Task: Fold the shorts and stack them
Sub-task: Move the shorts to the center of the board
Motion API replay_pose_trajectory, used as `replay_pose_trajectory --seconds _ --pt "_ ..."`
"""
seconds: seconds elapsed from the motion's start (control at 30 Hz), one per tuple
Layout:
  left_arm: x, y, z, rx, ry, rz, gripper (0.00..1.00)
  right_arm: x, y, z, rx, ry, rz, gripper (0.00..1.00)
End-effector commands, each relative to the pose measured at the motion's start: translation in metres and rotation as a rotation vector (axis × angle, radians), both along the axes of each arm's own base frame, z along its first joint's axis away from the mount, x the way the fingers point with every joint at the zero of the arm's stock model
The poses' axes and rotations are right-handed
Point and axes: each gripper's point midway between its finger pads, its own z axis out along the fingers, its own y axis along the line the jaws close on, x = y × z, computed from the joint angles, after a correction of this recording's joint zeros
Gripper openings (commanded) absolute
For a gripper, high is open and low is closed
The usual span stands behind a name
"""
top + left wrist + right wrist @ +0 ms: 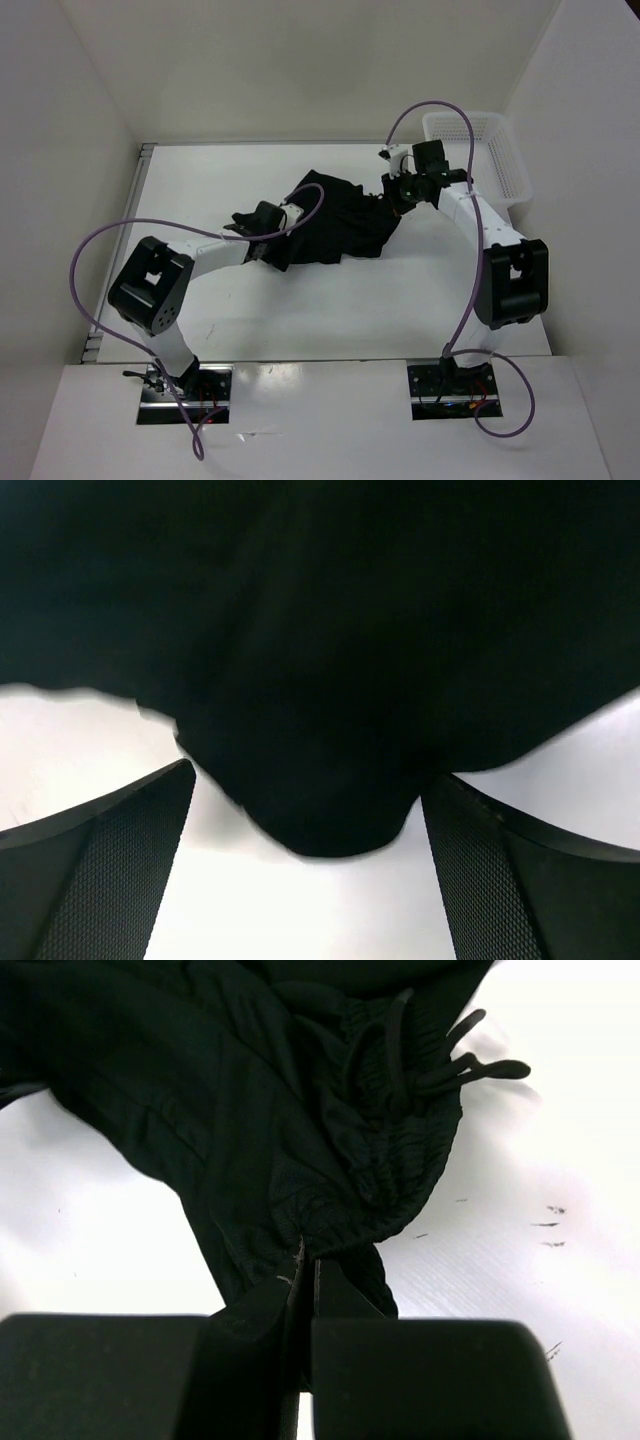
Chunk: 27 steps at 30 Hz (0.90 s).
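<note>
Light: bright, even and diffuse; it falls from above the grippers, source out of frame; the white table [330, 320] and walls [60, 150] bounce it back
Shadows: soft, pale grey, close under the arms; a faint one on the table ahead of the right gripper [308, 1265]
Glare: table ahead and to the right of the right gripper washes near white; small dark scuffs still read
Exposure: shorts [335, 225] crush to flat black from overhead; the right wrist view keeps the waistband gathers and drawstring [450, 1065]
Focus: fabric ahead of the left gripper [308, 770] soft, featureless; its finger pads [110, 880] show a fine texture
Distortion: mild wide-angle lean in the overhead walls
</note>
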Motion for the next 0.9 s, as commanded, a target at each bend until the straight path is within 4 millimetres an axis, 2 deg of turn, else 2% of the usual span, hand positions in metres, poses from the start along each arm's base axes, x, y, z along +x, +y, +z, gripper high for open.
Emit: replay_pose_trajectory --seconds 0.0,0.07,0.1,0.13,0.23,0.27,0.3,0.37,0.4,0.43,0.47,0.5,0.53,0.57,0.6,0.63,0.67,0.7,0.73,0.77,0.83,0.87 --pt "0.031 -0.010 0.005 -0.008 -0.088 0.017 1.00 -0.003 0.002 0.023 0.013 -0.083 0.022 0.00" --pt "0.023 -0.012 -0.005 -0.007 -0.035 -0.001 0.96 -0.006 0.001 0.026 0.010 -0.097 0.029 0.00" --pt "0.019 -0.013 -0.007 -0.012 -0.018 -0.010 0.90 -0.009 0.001 0.021 0.008 -0.085 0.029 0.00" --pt "0.015 -0.015 -0.011 -0.021 0.007 -0.024 0.70 -0.011 0.001 0.018 0.007 -0.076 0.029 0.00" --pt "0.004 -0.020 -0.013 -0.043 0.063 -0.053 0.34 -0.011 0.000 0.021 0.003 -0.089 0.035 0.00" --pt "0.002 -0.019 -0.014 -0.039 0.071 -0.053 0.08 -0.011 0.000 0.021 0.003 -0.089 0.035 0.00" --pt "0.002 -0.019 -0.014 -0.039 0.071 -0.053 0.00 -0.007 0.001 0.026 0.006 -0.107 0.035 0.00" --pt "0.006 -0.006 -0.015 0.007 0.057 -0.013 0.00 0.006 0.000 0.040 0.004 -0.156 0.012 0.00" --pt "0.020 -0.001 -0.003 0.010 0.007 0.019 0.00 0.022 0.002 0.058 0.014 -0.203 -0.008 0.00" --pt "0.057 0.018 0.022 0.013 -0.093 0.110 0.00 0.036 -0.002 0.071 0.006 -0.241 -0.047 0.00" --pt "0.081 0.031 0.044 0.006 -0.153 0.164 0.00 0.053 -0.001 0.089 0.025 -0.288 -0.086 0.00" --pt "0.105 0.044 0.071 -0.008 -0.223 0.219 0.00 0.079 0.001 0.119 0.041 -0.360 -0.111 0.00" --pt "0.131 0.076 0.095 -0.009 -0.278 0.307 0.00 0.093 0.000 0.134 0.045 -0.394 -0.140 0.00" --pt "0.153 0.093 0.125 -0.007 -0.353 0.367 0.00 0.106 0.003 0.153 0.066 -0.437 -0.148 0.00" --pt "0.186 0.104 0.185 -0.046 -0.487 0.414 0.00 0.129 0.006 0.187 0.096 -0.510 -0.173 0.00" --pt "0.199 0.118 0.214 -0.056 -0.553 0.454 0.00 0.138 0.008 0.204 0.113 -0.546 -0.178 0.00" --pt "0.209 0.138 0.239 -0.058 -0.600 0.499 0.00 0.144 0.008 0.220 0.126 -0.581 -0.191 0.00" --pt "0.213 0.143 0.266 -0.073 -0.645 0.510 0.00 0.147 0.008 0.257 0.149 -0.664 -0.191 0.00" --pt "0.213 0.143 0.304 -0.094 -0.695 0.512 0.00 0.154 0.009 0.258 0.152 -0.672 -0.191 0.00" --pt "0.210 0.143 0.317 -0.100 -0.710 0.512 0.00 0.151 0.010 0.276 0.158 -0.714 -0.177 0.00" --pt "0.199 0.145 0.326 -0.100 -0.708 0.512 0.00 0.149 0.010 0.271 0.132 -0.707 -0.152 0.00" --pt "0.188 0.138 0.324 -0.095 -0.696 0.502 0.00 0.143 0.013 0.267 0.131 -0.693 -0.120 0.00"
